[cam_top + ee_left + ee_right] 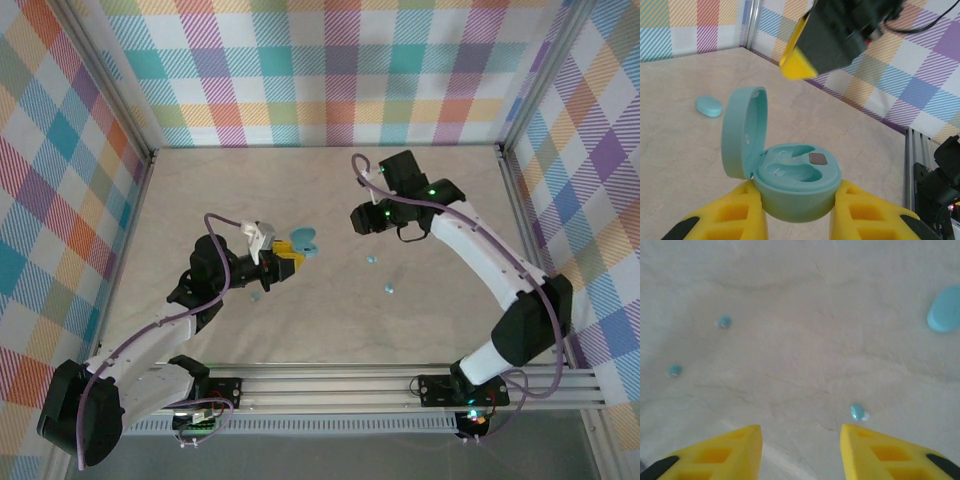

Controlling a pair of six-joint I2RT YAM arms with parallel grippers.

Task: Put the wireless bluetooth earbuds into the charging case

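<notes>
One earbud lies well below the spread, empty right fingers; left fingers pinch the open charging case.

Smooth teal plastic charging case, glossy plastic earbuds, matt stone-look tabletop, plaid cloth walls.

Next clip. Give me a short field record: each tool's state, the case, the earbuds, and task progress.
left tool: shut on the charging case
charging case: lid open, both wells look empty
right tool: open, nothing between its fingers, above the table
earbuds: three loose on the table, apart from each other
second case: closed, lying on the table
progress: no earbud inserted yet
</notes>
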